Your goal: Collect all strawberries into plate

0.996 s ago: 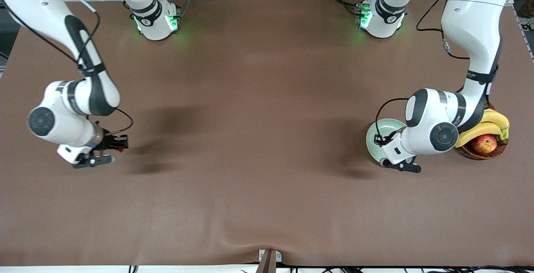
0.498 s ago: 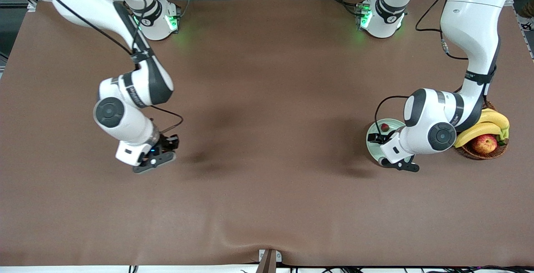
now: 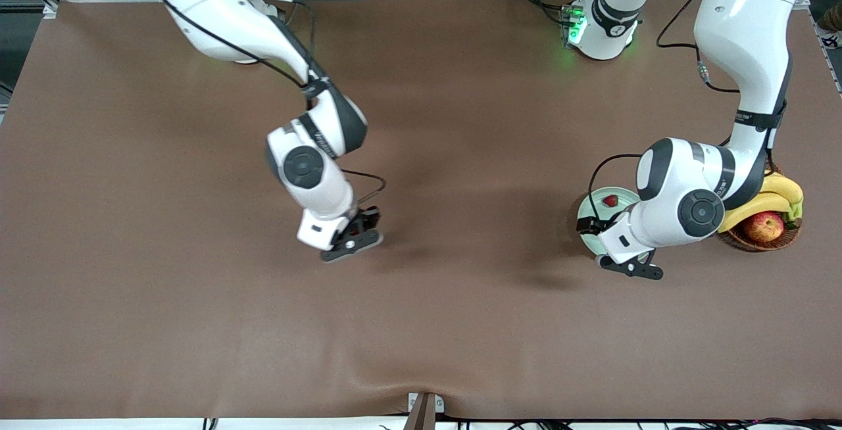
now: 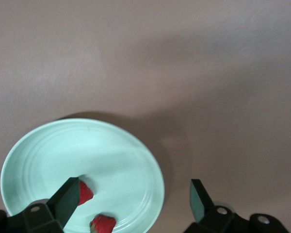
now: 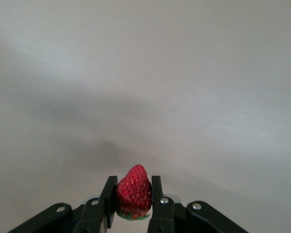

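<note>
The pale mint-green plate [image 3: 585, 215] lies near the left arm's end of the table, beside the basket. In the left wrist view the plate [image 4: 82, 155] holds two strawberries, one [image 4: 86, 192] partly hidden by a finger and one [image 4: 103, 224] at the frame's edge. One strawberry [image 3: 610, 200] shows on the plate in the front view. My left gripper [image 3: 629, 267] is open and empty over the plate's rim [image 4: 133, 196]. My right gripper [image 3: 353, 240] is over the middle of the table, shut on a third strawberry [image 5: 134, 190].
A brown wicker basket [image 3: 756, 240] with bananas [image 3: 766, 196] and a red-yellow apple [image 3: 763, 226] stands beside the plate, partly under the left arm. A cloth fold and a bracket [image 3: 423, 407] sit at the table edge nearest the camera.
My right arm has swung from its own end of the table to the middle, carrying the strawberry. My left gripper has opened and risen slightly over the plate, leaving a strawberry on it.
</note>
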